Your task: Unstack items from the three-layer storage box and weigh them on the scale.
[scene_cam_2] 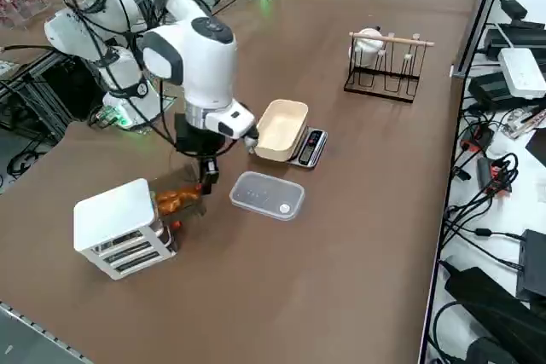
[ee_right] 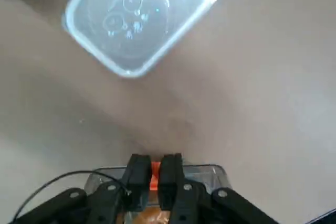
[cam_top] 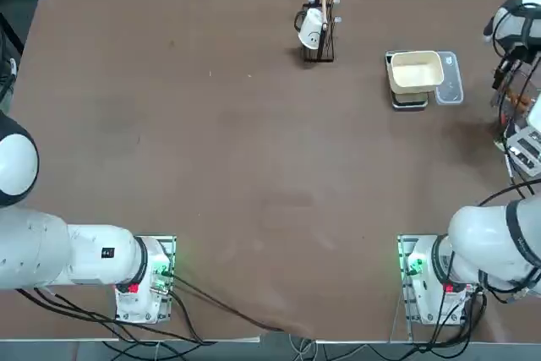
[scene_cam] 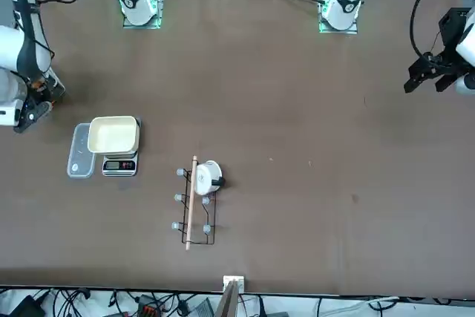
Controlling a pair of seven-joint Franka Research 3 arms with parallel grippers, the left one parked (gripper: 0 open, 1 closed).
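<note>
The white three-layer storage box (scene_cam_2: 118,226) stands near the table's right edge. A clear drawer (scene_cam_2: 177,200) is drawn out of its top layer, with reddish-brown items (scene_cam_2: 170,201) inside. My right gripper (scene_cam_2: 207,182) points down at the drawer's front. In the wrist view the gripper (ee_right: 155,162) is shut on the drawer's small orange handle (ee_right: 155,169). The scale (scene_cam_2: 310,147), with its cream bowl (scene_cam_2: 281,130) empty, sits a short way beyond the gripper. It also shows in the top view as the scale (cam_top: 410,100) under the bowl (cam_top: 415,71).
A clear plastic lid (scene_cam_2: 267,195) lies flat between the drawer and the scale. A black wire rack (scene_cam_2: 383,67) holding a white cup (scene_cam_2: 369,41) stands at the far side. Cables and devices crowd the bench beyond the table edge.
</note>
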